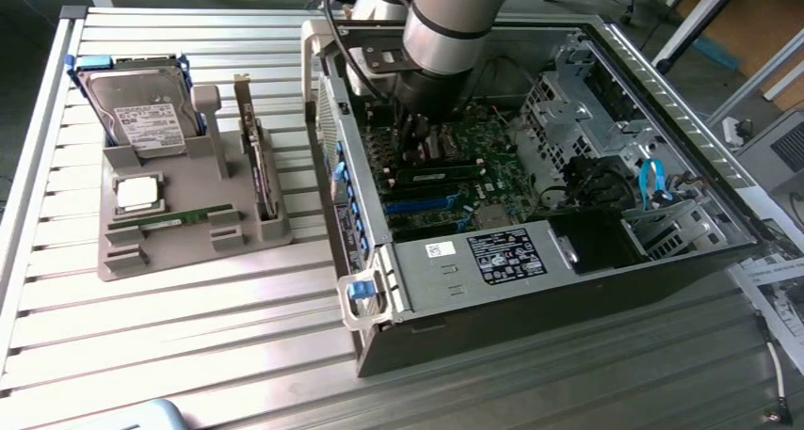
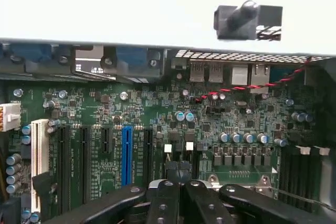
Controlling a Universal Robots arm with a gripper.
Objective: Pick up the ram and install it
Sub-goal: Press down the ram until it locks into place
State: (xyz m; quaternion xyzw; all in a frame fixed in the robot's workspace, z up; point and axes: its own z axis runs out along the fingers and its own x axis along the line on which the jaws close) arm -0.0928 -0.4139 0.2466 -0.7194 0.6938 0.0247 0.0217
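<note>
Gripper (image 2: 181, 195), fingers closed and empty, poised over the motherboard (image 2: 157, 124) inside the case (image 1: 528, 308); ram (image 1: 434, 176) lies in the grey tray beside the case.

No legible text on any label (image 1: 506, 258)

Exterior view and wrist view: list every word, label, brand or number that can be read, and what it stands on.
No text can be read.
Hard drive label: print too small.
Black sticker on the computer case: white print and symbols, blurred.
White sticker beside it: blurred.
Paper sheet at the exterior view's right: illegible.
Motherboard markings in the wrist view: too small.
</note>
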